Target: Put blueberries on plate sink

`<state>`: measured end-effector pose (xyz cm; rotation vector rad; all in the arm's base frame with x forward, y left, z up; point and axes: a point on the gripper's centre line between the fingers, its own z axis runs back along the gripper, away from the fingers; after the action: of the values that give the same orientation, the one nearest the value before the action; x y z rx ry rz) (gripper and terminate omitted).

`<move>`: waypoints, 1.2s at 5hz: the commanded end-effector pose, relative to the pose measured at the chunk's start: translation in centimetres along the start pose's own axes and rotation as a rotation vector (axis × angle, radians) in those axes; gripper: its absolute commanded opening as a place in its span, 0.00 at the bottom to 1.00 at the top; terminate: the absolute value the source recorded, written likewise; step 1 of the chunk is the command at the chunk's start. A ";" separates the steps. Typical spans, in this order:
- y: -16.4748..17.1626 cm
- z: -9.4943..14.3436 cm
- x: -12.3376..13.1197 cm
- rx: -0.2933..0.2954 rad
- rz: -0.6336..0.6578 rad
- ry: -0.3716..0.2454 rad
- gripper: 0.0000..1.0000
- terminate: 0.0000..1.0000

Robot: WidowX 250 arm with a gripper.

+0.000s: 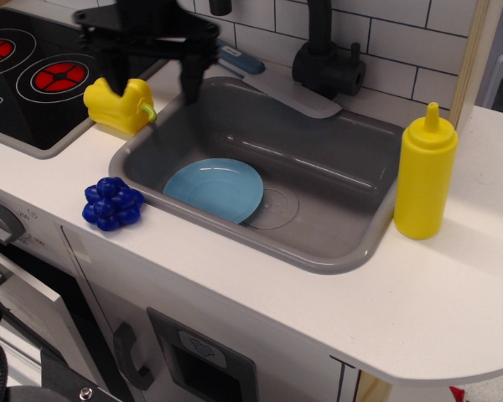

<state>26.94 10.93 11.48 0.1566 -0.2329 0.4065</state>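
A white toy kitchen counter (453, 285) runs beneath a wall of white tiles (402, 38) with grey grout. A black hob (33, 79) with red rings sits at left, cupboard fronts (193, 352) below.
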 end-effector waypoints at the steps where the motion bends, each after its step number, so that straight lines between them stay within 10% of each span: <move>1: 2.8 0.7 -2.7 0.030 -0.112 -0.022 1.00 0.00; 6: 2.0 -3.3 -6.5 0.013 -0.182 0.019 1.00 0.00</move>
<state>20.62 10.70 6.17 0.1776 -0.1746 0.2351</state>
